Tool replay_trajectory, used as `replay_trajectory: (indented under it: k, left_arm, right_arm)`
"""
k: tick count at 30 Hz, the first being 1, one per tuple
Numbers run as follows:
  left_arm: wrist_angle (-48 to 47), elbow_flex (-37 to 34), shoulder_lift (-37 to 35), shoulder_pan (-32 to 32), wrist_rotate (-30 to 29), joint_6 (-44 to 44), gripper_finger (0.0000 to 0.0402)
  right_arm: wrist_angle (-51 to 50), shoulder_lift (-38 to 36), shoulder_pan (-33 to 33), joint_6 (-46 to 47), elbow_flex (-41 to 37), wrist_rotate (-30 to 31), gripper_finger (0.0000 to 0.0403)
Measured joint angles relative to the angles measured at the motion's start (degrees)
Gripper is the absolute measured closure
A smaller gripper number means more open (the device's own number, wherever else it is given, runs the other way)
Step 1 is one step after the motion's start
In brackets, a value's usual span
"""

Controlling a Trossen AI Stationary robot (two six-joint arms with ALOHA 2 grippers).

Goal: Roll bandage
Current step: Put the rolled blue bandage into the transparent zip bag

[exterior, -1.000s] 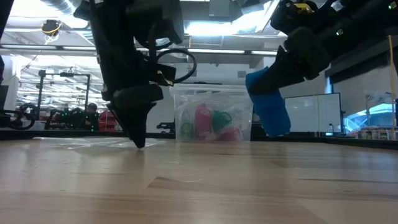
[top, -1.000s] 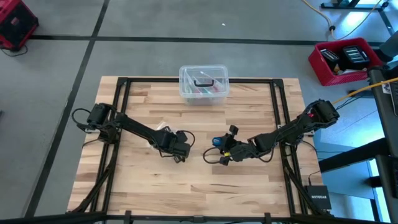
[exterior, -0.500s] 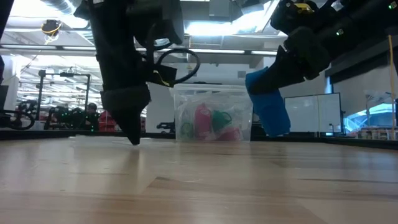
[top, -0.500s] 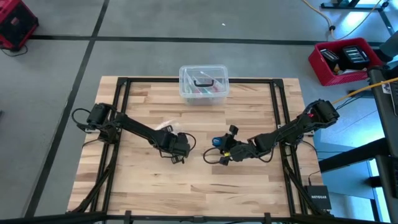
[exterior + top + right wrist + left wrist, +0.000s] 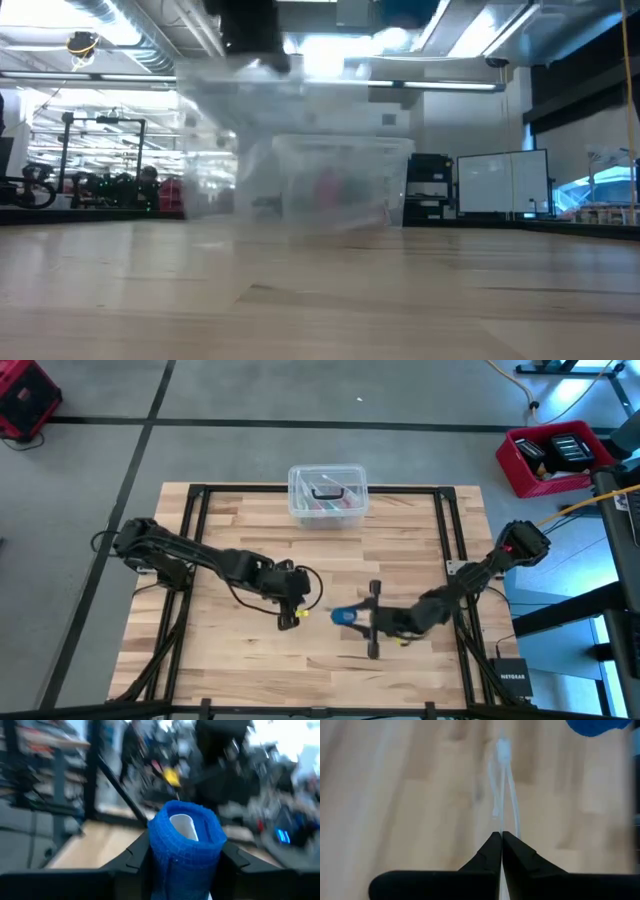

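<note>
Already wound, by the look of it: the bandage [image 5: 186, 842] shows as a compact blue roll with a pale core at its open end, clamped between the 2 dark fingers of the right pincer [image 5: 186, 855]. Seen from above as a small blue patch [image 5: 343, 617] near the middle of the bench [image 5: 420, 540], toward its front edge, apparently carried above the wood and not resting on it, though hard to confirm from overhead. No loose blue tail visible anywhere, so rolling itself judged done or nearly so.

Left pincer [image 5: 501, 840] pressed fully together, pinching a thin clear film, most likely the small plastic bag [image 5: 503, 785], which trails away from the fingertips over the wood. From above, placed just left of the roll [image 5: 292, 612], near but apart from it. In the table-level view only a pale see-through smear [image 5: 240, 130] in front of the clear lidded box [image 5: 340, 185]; probably that same bag, too blurred to be sure.

Left to do, as a judgement: perhaps putting the roll into the bag or the box [image 5: 327, 494] at the back edge, then letting go.

Writing: 1 readable word, "NETGEAR", on the small dark device [image 5: 513, 678] beside the bench at lower right. Nothing printed on the bandage, bag or box.
</note>
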Motion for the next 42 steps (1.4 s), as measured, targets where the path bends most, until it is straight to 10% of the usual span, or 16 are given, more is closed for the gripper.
replay_trajectory:
  k: [20, 42]
  left_arm:
    - [14.7, -0.3, 1.8, 0.5, 9.1, 0.3, 0.0401]
    - [17.2, -0.1, 1.6, 0.8, 3.9, 0.3, 0.0400]
  right_arm:
    - [-10.6, 5.8, -2.6, -26.1, 11.8, -6.6, 0.0265]
    - [-22.7, 6.2, -2.7, -13.9, 11.7, -11.1, 0.0265]
